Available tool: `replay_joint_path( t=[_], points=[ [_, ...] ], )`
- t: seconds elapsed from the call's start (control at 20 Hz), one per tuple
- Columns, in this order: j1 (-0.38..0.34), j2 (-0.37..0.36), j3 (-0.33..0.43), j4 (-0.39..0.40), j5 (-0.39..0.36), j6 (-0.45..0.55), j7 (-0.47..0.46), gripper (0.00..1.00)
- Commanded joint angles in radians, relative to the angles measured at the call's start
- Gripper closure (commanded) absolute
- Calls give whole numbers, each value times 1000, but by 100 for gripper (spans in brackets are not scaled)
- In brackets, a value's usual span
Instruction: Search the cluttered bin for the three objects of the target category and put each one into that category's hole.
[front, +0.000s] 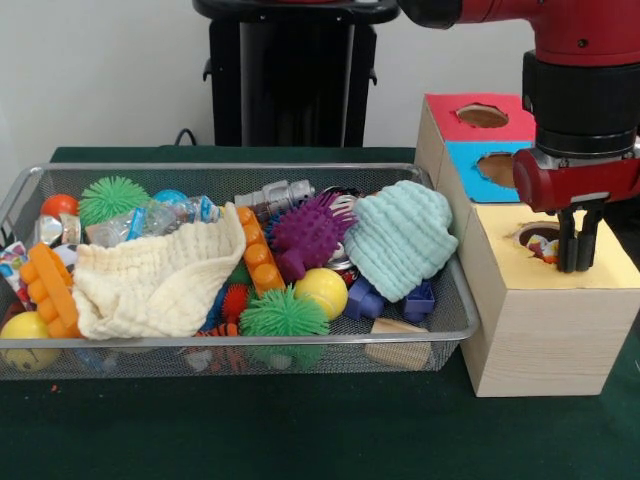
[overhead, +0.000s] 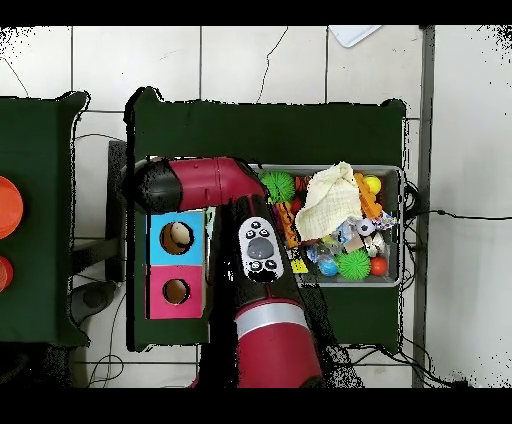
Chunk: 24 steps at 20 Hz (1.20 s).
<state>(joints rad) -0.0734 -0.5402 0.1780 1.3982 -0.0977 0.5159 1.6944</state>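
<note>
A: Step in hand?
B: Drop-off, judging by position. Gripper (front: 576, 262) is hung just right of the hole (front: 538, 240) in the yellow box top, fingers close together, nothing seen held. A dotted cloth piece (front: 546, 247) is seen inside the hole.
A: Next?
B: A return to the bin (front: 455, 295), beside the box. Further dotted pieces can't be made out; cream cloth (front: 160, 280) and mint cloth (front: 400, 240) are likely to be in the way.

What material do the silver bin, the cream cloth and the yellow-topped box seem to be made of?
The bin: probably metal wire, a fine shiny silver mesh. The cream cloth: soft knit fabric, ribbed and wrinkled. The yellow-topped box: light wood showing grain, its top matte yellow.
</note>
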Motion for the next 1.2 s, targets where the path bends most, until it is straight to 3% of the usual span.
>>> replay_joint_path(
  t=[0.05,0.6,0.85,1.2],
  points=[
    [-1,124,-63,13,-8,19,175,100],
    [21,128,-100,23,11,67,175,100],
    [34,106,-110,31,35,134,181,100],
    [39,102,-123,42,44,121,164,100]
  ],
)
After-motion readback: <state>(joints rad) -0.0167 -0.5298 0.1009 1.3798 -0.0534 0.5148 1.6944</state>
